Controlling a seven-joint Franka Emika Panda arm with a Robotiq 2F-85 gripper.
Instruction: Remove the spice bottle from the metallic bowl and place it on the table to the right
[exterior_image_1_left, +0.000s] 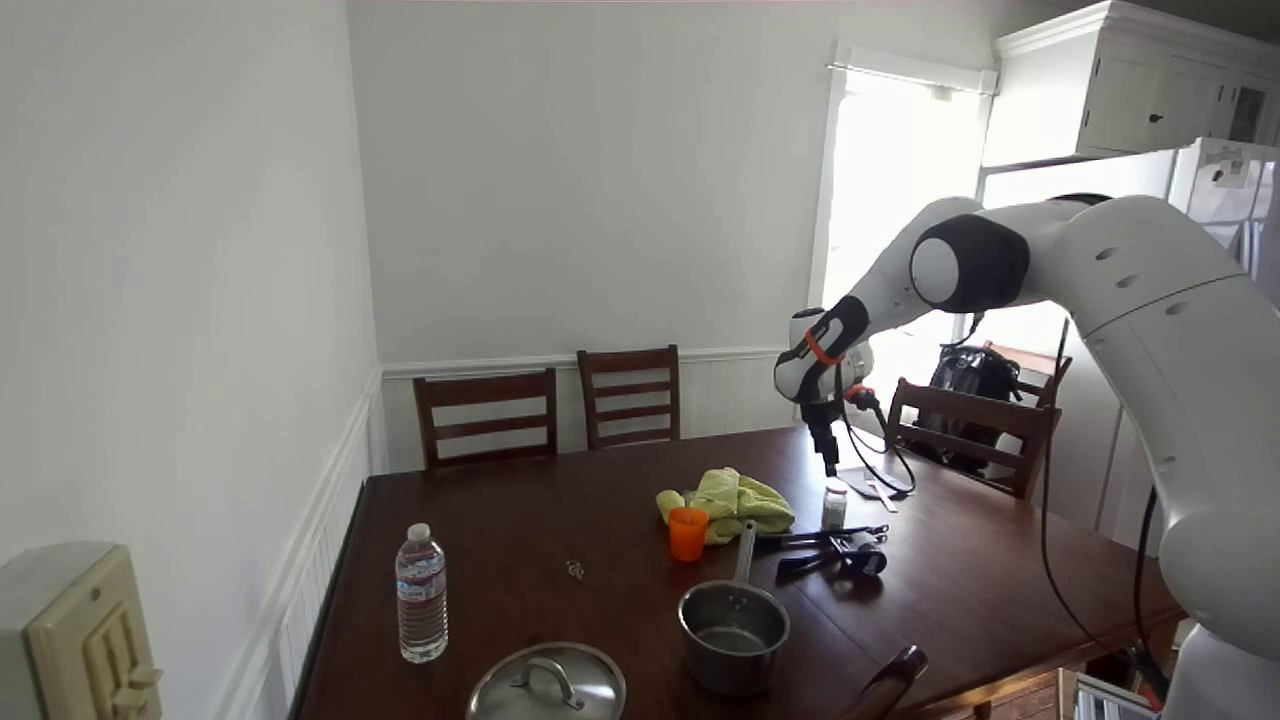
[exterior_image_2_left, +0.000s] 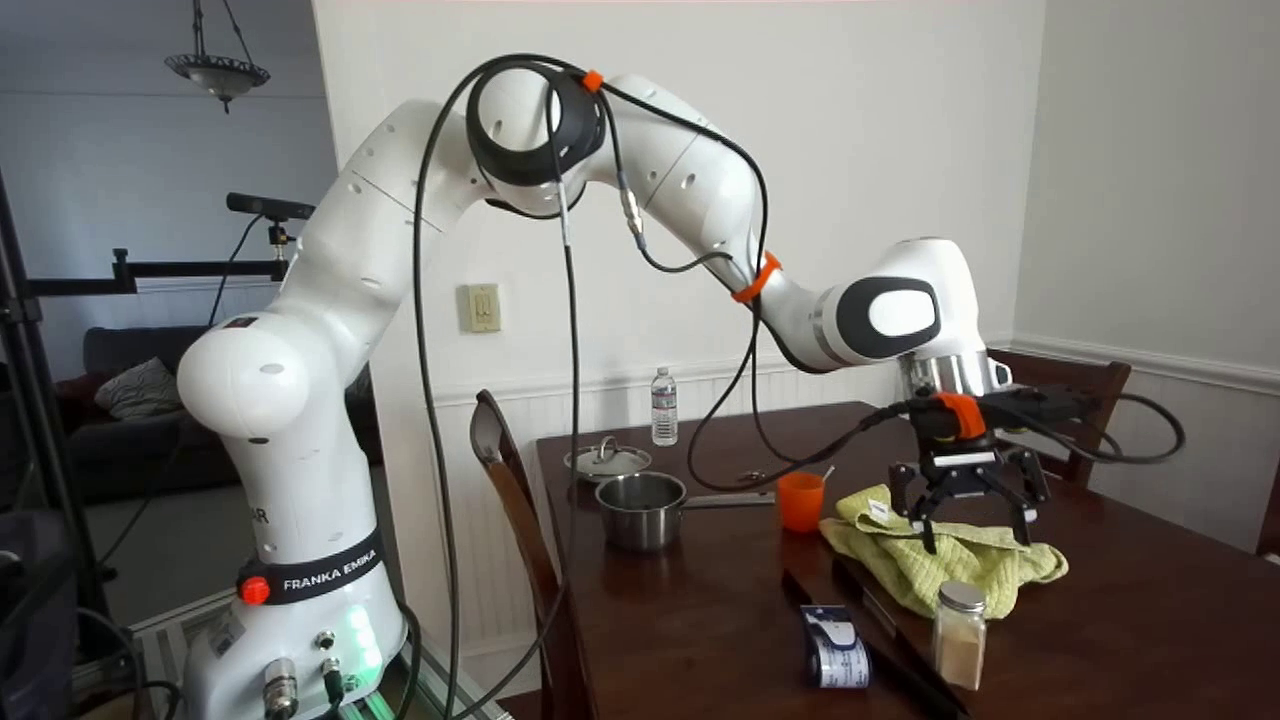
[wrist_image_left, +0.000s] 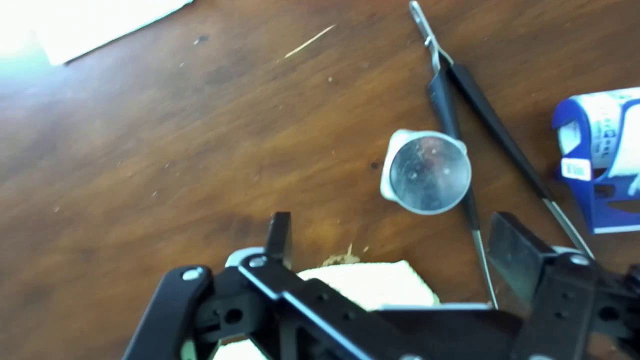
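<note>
The large, smooth, dark brown wooden table (exterior_image_1_left: 520, 520) spreads beneath a white, jointed robot arm (exterior_image_2_left: 690, 200) with black bands. At the arm's end the black two-fingered gripper (exterior_image_2_left: 977, 540) hangs above the table, its dark fingers (wrist_image_left: 515, 250) spread well apart. A rumpled yellow-green cloth towel (exterior_image_1_left: 735, 500) lies on the tabletop. The metallic bowl (exterior_image_2_left: 642, 525), a deep, round saucepan of shiny grey steel, stands upright with its long handle reaching toward the towel. Just beside it is a round silvery lid (exterior_image_1_left: 597, 682) with a looped handle, and near that stands a clear plastic water bottle (exterior_image_1_left: 422, 600) with a printed label. A V-shaped, tong-like metal tool (wrist_image_left: 495, 127) in black sleeves lies near a blue-and-white printed package (wrist_image_left: 607, 142). A bright orange, straight-sided cup (exterior_image_2_left: 800, 505) stands just beside the towel. The small, clear spice bottle (exterior_image_2_left: 960, 645), topped with a round silver lid and holding tan contents, stands upright on the table, well apart from the saucepan; in the wrist view it overlaps one arm of the tool, though I cannot tell whether they touch.
</note>
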